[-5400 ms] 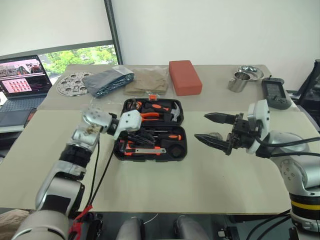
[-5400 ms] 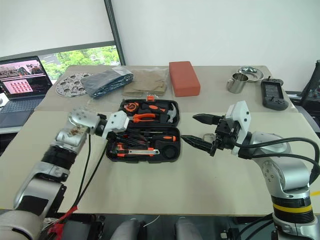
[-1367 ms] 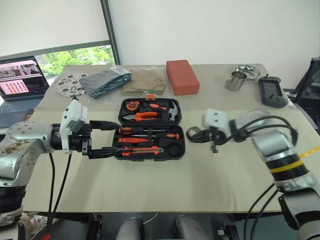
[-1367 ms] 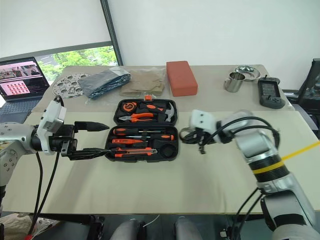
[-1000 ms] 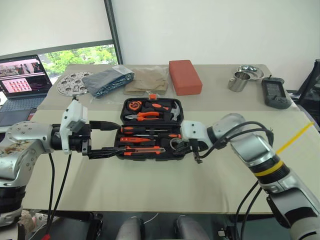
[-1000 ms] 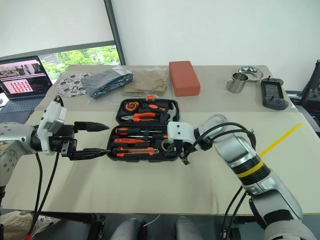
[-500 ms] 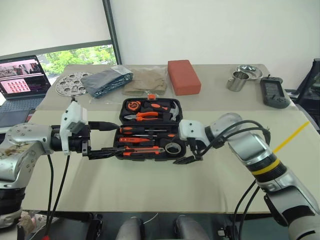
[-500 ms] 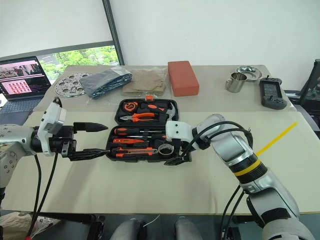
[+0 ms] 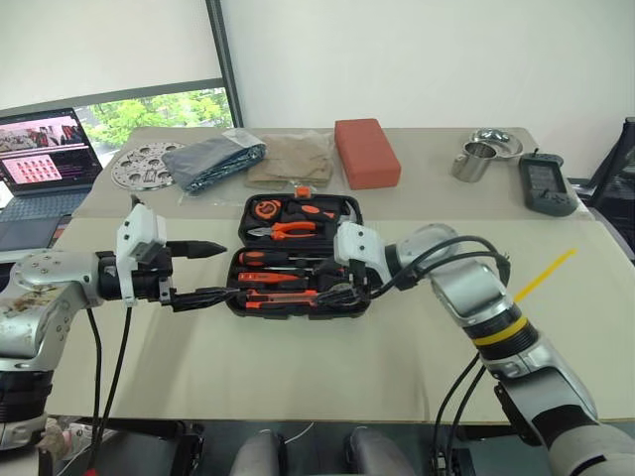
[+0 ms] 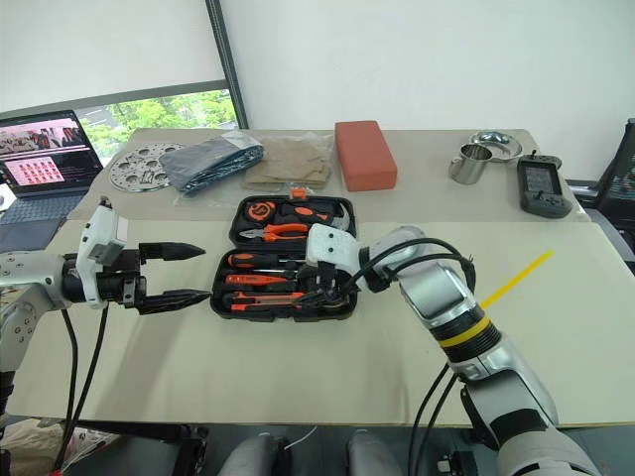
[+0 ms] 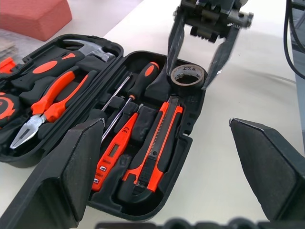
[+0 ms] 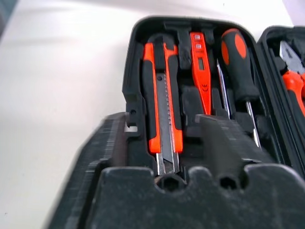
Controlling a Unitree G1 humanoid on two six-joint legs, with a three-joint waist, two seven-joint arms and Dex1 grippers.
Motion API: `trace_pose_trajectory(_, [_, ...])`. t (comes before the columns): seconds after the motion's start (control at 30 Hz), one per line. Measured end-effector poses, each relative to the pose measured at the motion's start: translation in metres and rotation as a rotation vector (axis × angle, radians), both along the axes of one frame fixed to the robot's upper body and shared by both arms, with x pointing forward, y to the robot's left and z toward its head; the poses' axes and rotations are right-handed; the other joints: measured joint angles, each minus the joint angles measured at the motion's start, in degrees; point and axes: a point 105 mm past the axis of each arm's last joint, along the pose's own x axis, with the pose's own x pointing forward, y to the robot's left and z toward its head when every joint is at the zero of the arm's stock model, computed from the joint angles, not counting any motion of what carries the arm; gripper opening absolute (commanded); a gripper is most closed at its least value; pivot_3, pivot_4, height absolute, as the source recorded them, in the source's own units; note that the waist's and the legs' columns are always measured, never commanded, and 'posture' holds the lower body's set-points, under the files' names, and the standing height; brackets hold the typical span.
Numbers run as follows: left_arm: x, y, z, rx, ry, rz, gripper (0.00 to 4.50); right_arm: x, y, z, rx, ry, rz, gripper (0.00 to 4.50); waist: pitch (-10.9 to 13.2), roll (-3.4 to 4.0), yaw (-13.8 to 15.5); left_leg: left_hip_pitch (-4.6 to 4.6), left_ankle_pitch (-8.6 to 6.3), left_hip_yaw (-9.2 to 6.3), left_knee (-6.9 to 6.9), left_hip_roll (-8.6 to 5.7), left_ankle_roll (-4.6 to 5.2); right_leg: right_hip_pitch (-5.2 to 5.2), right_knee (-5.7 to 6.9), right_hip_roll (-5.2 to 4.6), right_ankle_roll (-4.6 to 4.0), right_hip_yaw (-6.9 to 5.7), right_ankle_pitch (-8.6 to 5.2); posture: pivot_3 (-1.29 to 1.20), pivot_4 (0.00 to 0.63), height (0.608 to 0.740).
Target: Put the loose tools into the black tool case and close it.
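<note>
The black tool case [image 9: 359, 223] lies open on the table. In it lie two slim screwdrivers [image 11: 143, 78], the orange pen-sized tool [image 11: 116, 148] and an orange knife [image 11: 159, 138]. The dark tape roll [image 11: 187, 71] sits in the round slot at the near half's right end. My right gripper [image 11: 188, 79] hangs open over it, one finger on each side of the roll. My left gripper [image 9: 228, 268] is wide open, just left of the case, holding nothing.
Pliers [image 11: 47, 105], a hammer [image 11: 86, 47] and a tape measure [image 9: 263, 209] fill the far half. Behind the case lie a red-orange block [image 9: 367, 151], brown paper, a grey bag [image 9: 213, 159] and metal cups [image 9: 486, 149]. A laptop [image 9: 40, 159] stands far left.
My right gripper carried the tape roll leftward to the case, opened wide over its slot, and has now narrowed around the roll. My left gripper has opened beside the case.
</note>
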Motion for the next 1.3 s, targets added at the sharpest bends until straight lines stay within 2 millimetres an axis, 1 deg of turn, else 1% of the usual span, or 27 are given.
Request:
trace_pose_trajectory(0.13, [-0.003,-0.004,0.002,-0.003,-0.003,-0.028,4.50,-0.002,0.004,-0.007,-0.032,-0.002,0.010,0.01,0.0,0.00,-0.2,0.02,0.00,-0.01,-0.01,0.03,0.00,0.00,0.02,0.05,0.00,0.00,0.00,0.00,0.150,0.740])
trace_pose_trajectory(0.2, [-0.007,-0.009,0.005,-0.014,-0.004,-0.058,4.50,-0.001,0.003,-0.013,-0.066,-0.008,0.009,0.01,0.0,0.00,-0.2,0.02,0.00,-0.01,-0.01,0.03,0.00,0.00,0.02,0.05,0.00,0.00,0.00,0.00,0.150,0.740])
trace_pose_trajectory(0.3, [-0.009,-0.011,0.005,-0.018,0.004,-0.074,4.50,0.003,-0.004,-0.022,-0.109,0.002,-0.014,0.01,0.0,-0.01,-0.2,0.01,0.00,-0.01,0.00,0.01,0.00,0.00,0.01,0.04,0.00,0.00,0.00,0.00,0.150,0.740])
trace_pose_trajectory(0.57, [-0.013,-0.016,0.008,-0.027,-0.002,-0.102,4.50,0.006,-0.012,-0.023,-0.140,-0.019,-0.034,0.01,0.0,-0.01,-0.2,0.03,0.00,-0.01,0.00,0.01,0.00,0.02,0.01,0.04,0.00,0.00,0.00,0.00,0.150,0.740])
trace_pose_trajectory(0.63, [-0.013,-0.016,0.008,-0.027,-0.002,-0.102,4.50,0.006,-0.010,-0.018,-0.103,0.006,-0.048,0.01,0.0,-0.01,-0.2,0.02,0.00,0.00,0.00,0.02,0.00,0.00,0.01,0.04,0.00,0.01,0.00,0.00,0.150,0.740])
trace_pose_trajectory(0.7, [-0.013,-0.016,0.009,-0.027,-0.003,-0.102,4.50,0.004,-0.001,0.000,-0.018,0.023,-0.046,0.01,0.0,-0.01,-0.4,0.02,0.00,0.00,-0.01,0.04,0.00,-0.02,0.04,0.08,0.00,0.03,0.00,0.00,0.150,0.740])
trace_pose_trajectory(0.73, [-0.012,-0.016,0.009,-0.027,-0.006,-0.103,4.50,0.007,0.002,0.014,0.027,0.007,-0.053,0.01,0.0,-0.01,-0.4,0.02,0.00,-0.02,-0.01,0.05,0.00,-0.02,0.04,0.09,-0.01,0.02,0.00,0.00,0.150,0.740])
trace_pose_trajectory(0.8, [-0.011,-0.015,0.010,-0.029,-0.007,-0.099,4.50,0.017,-0.001,0.045,0.096,-0.053,-0.092,0.01,0.0,-0.01,-0.2,0.04,0.00,-0.04,-0.01,0.04,0.00,0.00,0.04,0.07,-0.01,-0.01,0.00,0.00,0.150,0.740])
trace_pose_trajectory(0.83, [-0.010,-0.013,0.009,-0.030,-0.002,-0.087,4.50,0.024,-0.007,0.059,0.125,-0.083,-0.127,0.01,0.0,-0.01,-0.2,0.06,0.00,-0.03,-0.02,0.03,0.00,0.03,0.02,0.05,-0.01,-0.01,0.00,0.00,0.150,0.740])
trace_pose_trajectory(0.87, [-0.008,-0.011,0.008,-0.031,0.002,-0.076,4.50,0.029,-0.013,0.066,0.146,-0.091,-0.158,0.01,0.0,-0.02,0.0,0.06,0.00,-0.05,-0.01,0.01,0.00,0.05,-0.01,0.01,-0.01,-0.05,0.00,0.00,0.150,0.740])
trace_pose_trajectory(0.93, [-0.005,-0.006,0.005,-0.026,0.006,-0.050,4.50,0.041,-0.025,0.069,0.173,-0.088,-0.232,0.01,0.0,-0.03,0.1,0.04,0.00,-0.03,-0.01,0.00,0.00,0.05,-0.03,-0.02,-0.01,-0.05,0.00,0.00,0.150,0.740])
trace_pose_trajectory(0.97, [0.001,-0.004,0.006,-0.047,-0.007,-0.026,4.50,0.052,-0.034,0.065,0.192,-0.078,-0.297,0.01,0.0,-0.04,0.2,0.03,0.00,0.01,-0.01,-0.02,0.00,0.03,-0.03,-0.04,-0.01,-0.02,0.00,0.00,0.150,0.740])
trace_pose_trajectory(1.07, [0.030,0.002,0.015,-0.148,-0.084,0.079,4.50,0.091,-0.060,0.057,0.285,-0.036,-0.535,0.01,0.0,-0.06,0.2,0.03,0.01,0.04,0.02,-0.05,-0.01,0.02,-0.01,-0.02,-0.08,-0.01,0.06,0.00,0.150,0.740])
trace_pose_trajectory(1.1, [0.041,0.006,0.017,-0.179,-0.107,0.123,4.50,0.101,-0.070,0.055,0.294,-0.037,-0.603,0.58,0.0,-0.06,0.1,0.03,0.01,0.04,0.02,-0.05,-0.01,0.02,0.00,-0.02,-0.08,-0.01,0.06,0.00,0.150,0.740])
trace_pose_trajectory(1.13, [0.051,0.010,0.019,-0.223,-0.111,0.169,4.50,0.108,-0.079,0.052,0.302,-0.026,-0.655,0.75,0.0,-0.06,0.1,0.03,0.01,0.05,0.01,-0.05,0.00,0.02,0.00,-0.01,-0.08,0.01,0.06,0.00,0.150,0.740])
trace_pose_trajectory(1.17, [0.060,0.014,0.019,-0.261,-0.112,0.207,4.50,0.113,-0.084,0.049,0.311,-0.010,-0.689,1.12,0.0,-0.06,0.0,0.01,0.01,0.04,0.00,-0.04,0.00,-0.01,-0.02,0.02,-0.08,0.00,0.06,0.00,0.150,0.740])
trace_pose_trajectory(1.2, [0.070,0.018,0.020,-0.299,-0.110,0.254,4.50,0.117,-0.088,0.045,0.319,0.013,-0.722,1.50,0.0,-0.06,-0.1,0.01,0.01,0.03,-0.01,-0.03,0.00,0.00,0.01,0.03,-0.08,-0.01,0.06,0.00,0.150,0.740])
trace_pose_trajectory(1.23, [0.085,0.025,0.020,-0.339,-0.093,0.326,4.50,0.122,-0.091,0.038,0.340,0.050,-0.770,1.89,0.0,-0.07,-0.3,-0.02,0.01,0.04,-0.04,-0.04,0.00,-0.06,-0.01,0.08,-0.08,0.02,0.06,0.00,0.150,0.740])
trace_pose_trajectory(1.27, [0.093,0.029,0.019,-0.352,-0.081,0.362,4.50,0.124,-0.090,0.034,0.346,0.072,-0.790,2.23,0.0,-0.07,-0.5,-0.03,0.01,0.06,-0.08,-0.04,0.00,-0.08,-0.02,0.10,-0.09,0.04,0.07,0.00,0.150,0.740])
trace_pose_trajectory(1.3, [0.107,0.034,0.016,-0.379,-0.046,0.425,4.50,0.129,-0.090,0.025,0.365,0.120,-0.831,2.50,0.0,-0.06,-0.7,-0.02,0.01,0.04,-0.10,-0.04,0.00,-0.08,0.01,0.11,-0.09,0.04,0.07,0.00,0.150,0.740])
